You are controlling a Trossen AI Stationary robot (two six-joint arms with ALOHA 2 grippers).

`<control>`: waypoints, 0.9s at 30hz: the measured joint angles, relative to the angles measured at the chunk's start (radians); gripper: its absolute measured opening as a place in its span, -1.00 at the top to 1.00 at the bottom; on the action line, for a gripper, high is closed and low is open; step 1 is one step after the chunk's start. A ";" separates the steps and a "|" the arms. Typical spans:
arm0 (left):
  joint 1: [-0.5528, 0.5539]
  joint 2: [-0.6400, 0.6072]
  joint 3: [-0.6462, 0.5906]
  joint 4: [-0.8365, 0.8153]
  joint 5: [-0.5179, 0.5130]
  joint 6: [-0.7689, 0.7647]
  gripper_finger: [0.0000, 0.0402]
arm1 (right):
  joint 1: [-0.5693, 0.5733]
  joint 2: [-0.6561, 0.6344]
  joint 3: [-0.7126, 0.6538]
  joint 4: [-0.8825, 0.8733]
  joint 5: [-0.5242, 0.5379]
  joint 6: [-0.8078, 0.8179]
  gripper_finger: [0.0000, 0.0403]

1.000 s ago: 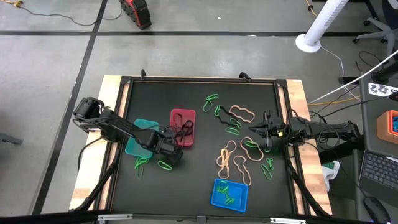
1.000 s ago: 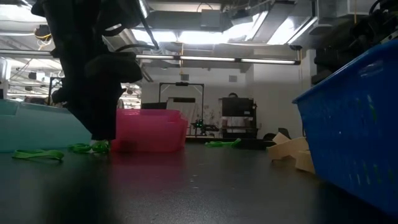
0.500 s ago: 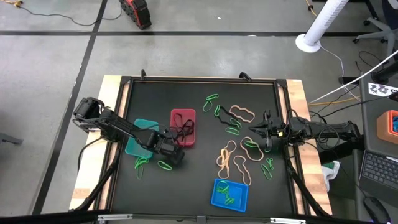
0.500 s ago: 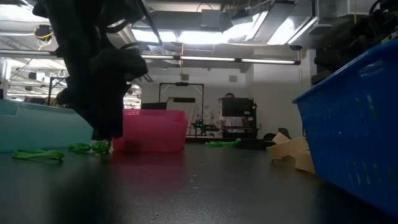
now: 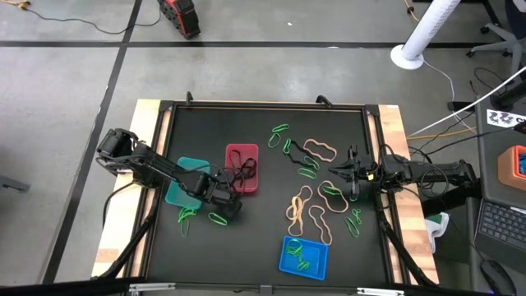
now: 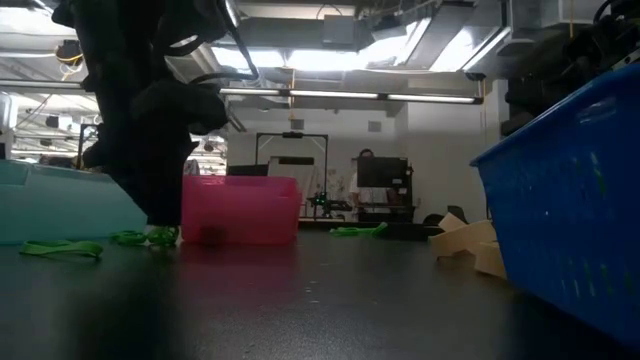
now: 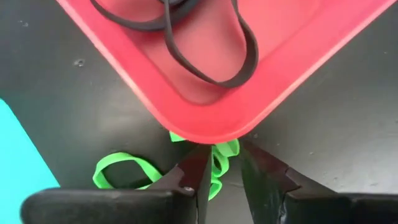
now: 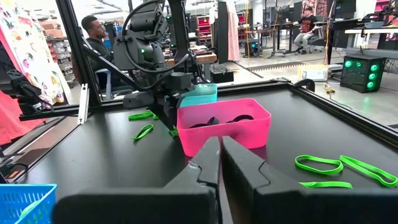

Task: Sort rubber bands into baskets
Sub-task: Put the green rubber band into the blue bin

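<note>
Green rubber band (image 7: 219,163) | part-hidden between left end effector (image 7: 222,163) fingers

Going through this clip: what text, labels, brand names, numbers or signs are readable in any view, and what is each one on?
None can be read.
White tag with black marks at the high view's right edge: too small to read.
Colourful poster beyond the table in the right wrist view: pictures only, any lettering blurred.
The baskets, rubber bands and grippers show no markings.

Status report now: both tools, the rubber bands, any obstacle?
Left tool down at red basket corner, fingers astride a green rubber band. Right tool shut, empty, waiting at table's right. Basket corner crowds the grasp.
</note>
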 joint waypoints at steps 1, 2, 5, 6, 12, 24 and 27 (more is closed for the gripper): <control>0.000 0.000 0.000 -0.002 0.001 0.000 0.61 | 0.000 0.000 0.000 0.000 0.000 0.000 0.91; 0.000 0.000 0.000 -0.002 0.001 0.000 0.62 | 0.000 0.000 0.000 0.000 0.000 0.000 0.91; 0.000 0.000 0.000 -0.002 0.001 -0.001 0.64 | 0.000 0.000 0.000 0.000 0.000 0.000 0.91; 0.000 0.000 0.000 -0.003 0.001 -0.001 0.65 | 0.000 0.000 0.000 0.000 0.000 0.000 0.91; 0.005 0.038 0.001 0.002 0.008 0.007 0.70 | 0.000 0.000 0.000 0.000 0.000 0.000 0.91; 0.033 0.058 0.004 0.004 0.036 0.009 0.69 | 0.000 0.000 0.000 0.000 0.000 0.000 0.91; 0.033 0.058 0.004 0.000 0.033 0.030 0.82 | 0.000 0.000 0.000 0.000 0.000 0.000 0.91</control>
